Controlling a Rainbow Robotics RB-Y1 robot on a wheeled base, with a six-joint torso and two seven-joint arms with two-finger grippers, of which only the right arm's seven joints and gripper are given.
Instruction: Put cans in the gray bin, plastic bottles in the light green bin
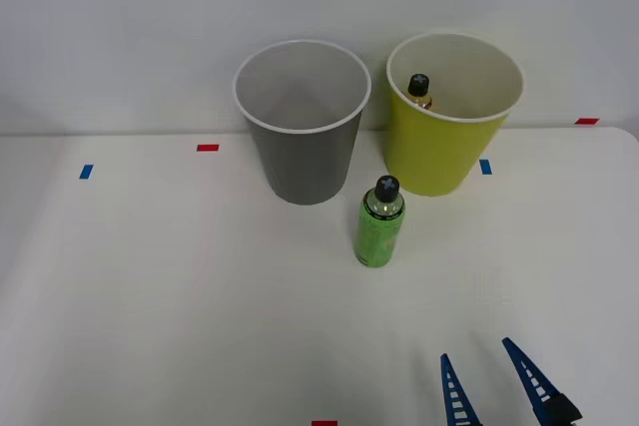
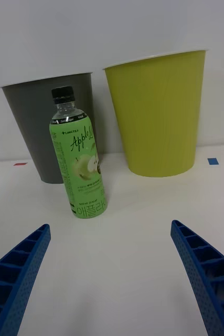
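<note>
Open pincer faces upright green bottle across bare table.

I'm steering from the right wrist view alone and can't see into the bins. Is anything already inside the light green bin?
Observer: Yes, the front view shows a black-capped bottle with an amber-brown neck inside the light green bin.
Operator: And the gray bin?
Observer: From above, nothing shows on the visible part of the gray bin's inside.
Operator: Which bin is the green bottle closer to?
Observer: The green bottle stands before the gap between them, touching neither.
</note>
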